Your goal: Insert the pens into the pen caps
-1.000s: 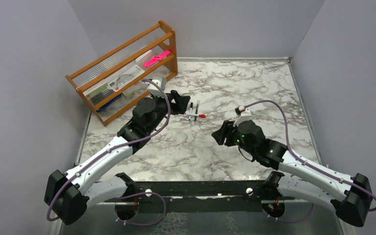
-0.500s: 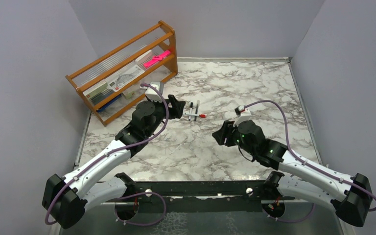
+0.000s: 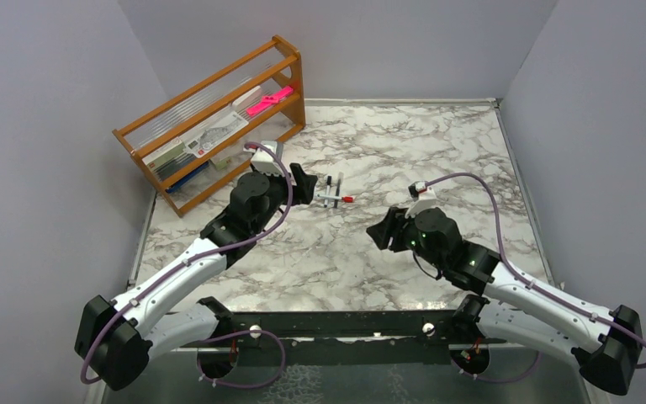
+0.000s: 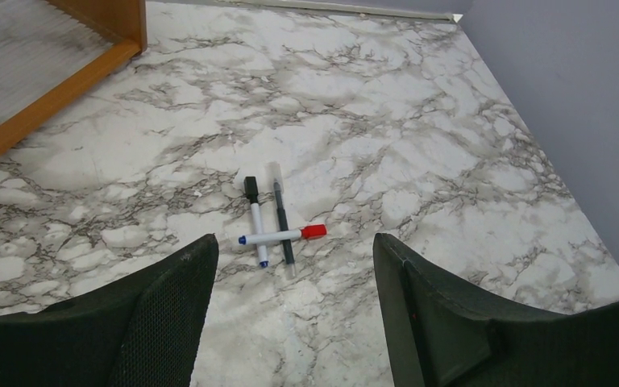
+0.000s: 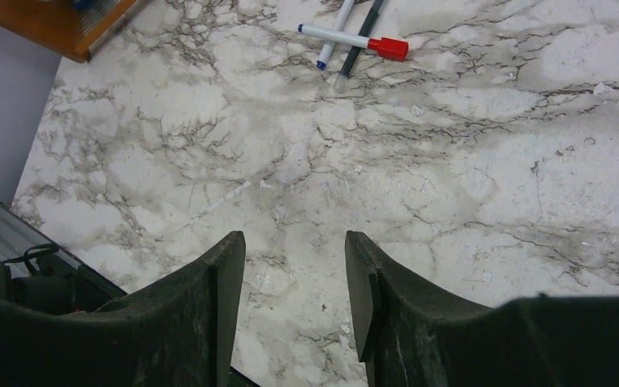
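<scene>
Pens: three stick pens (image 4: 284, 236) lie crossed in a small heap on the marble worktop (image 4: 419, 137). They sit between the two arms, nearer the left one and not far from the wooden rack (image 3: 294, 84).
Top pen: a white barrel (image 4: 270, 238) lies across the other two, blue at one end, with the red cap (image 4: 314, 231) at the other.
Beneath it: a white pen with a black cap (image 4: 251, 188) and a dark pen with a clear cap (image 4: 274, 171) lie side by side.
Seating: we cannot tell whether any cap is pushed fully home or only sits at the pen's end.
Left end effector (image 3: 303, 183): fingers spread wide, empty, high above the worktop, well away from the heap.
Right end effector (image 5: 293, 242): fingers apart, empty, well back from the pens over bare worktop.
Handling: we judge the pens light, stiff and smooth (round barrels, so apt to roll when nudged). The caps are tiny and would slip from a loose pinch.
Where to hold: we would take the top pen first, mid-barrel and clear of the crossing. A cap wants a pinch near its closed end, which leaves its mouth free.
Risk: closing on the crossing could catch two pens at once and scatter the heap.
</scene>
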### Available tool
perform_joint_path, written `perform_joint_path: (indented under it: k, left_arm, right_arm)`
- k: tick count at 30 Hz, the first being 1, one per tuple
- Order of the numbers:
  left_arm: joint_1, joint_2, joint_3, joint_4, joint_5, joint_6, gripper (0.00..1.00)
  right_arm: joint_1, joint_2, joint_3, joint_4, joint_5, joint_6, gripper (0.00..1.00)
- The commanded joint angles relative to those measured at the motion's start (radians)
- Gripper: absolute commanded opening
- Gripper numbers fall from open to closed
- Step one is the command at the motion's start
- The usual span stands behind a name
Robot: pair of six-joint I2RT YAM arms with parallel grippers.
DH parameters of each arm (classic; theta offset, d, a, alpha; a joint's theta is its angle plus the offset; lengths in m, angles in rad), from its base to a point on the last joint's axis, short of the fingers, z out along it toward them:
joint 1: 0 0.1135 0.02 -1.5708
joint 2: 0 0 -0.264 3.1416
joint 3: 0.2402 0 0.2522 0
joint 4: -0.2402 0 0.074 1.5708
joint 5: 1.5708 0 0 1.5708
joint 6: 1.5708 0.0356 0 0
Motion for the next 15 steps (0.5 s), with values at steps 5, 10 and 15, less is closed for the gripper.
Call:
perform_joint_path:
  k: [5,10,15]
  left_arm:
    - [0.048,-0.022,0.028,-0.059,-0.005,0.008,0.73]
    - [0.055,-0.016,0.024,-0.059,0.011,0.004,0.73]
    - [0.063,-0.014,0.033,-0.072,0.026,0.015,0.73]
  right_arm:
    - [0.001,-0.041,-0.029,0.007,-0.009,0.004,0.48]
    - [0.001,-0.067,-0.038,0.002,0.008,0.016,0.45]
    - [0.001,-0.118,-0.061,0.019,0.016,0.014,0.45]
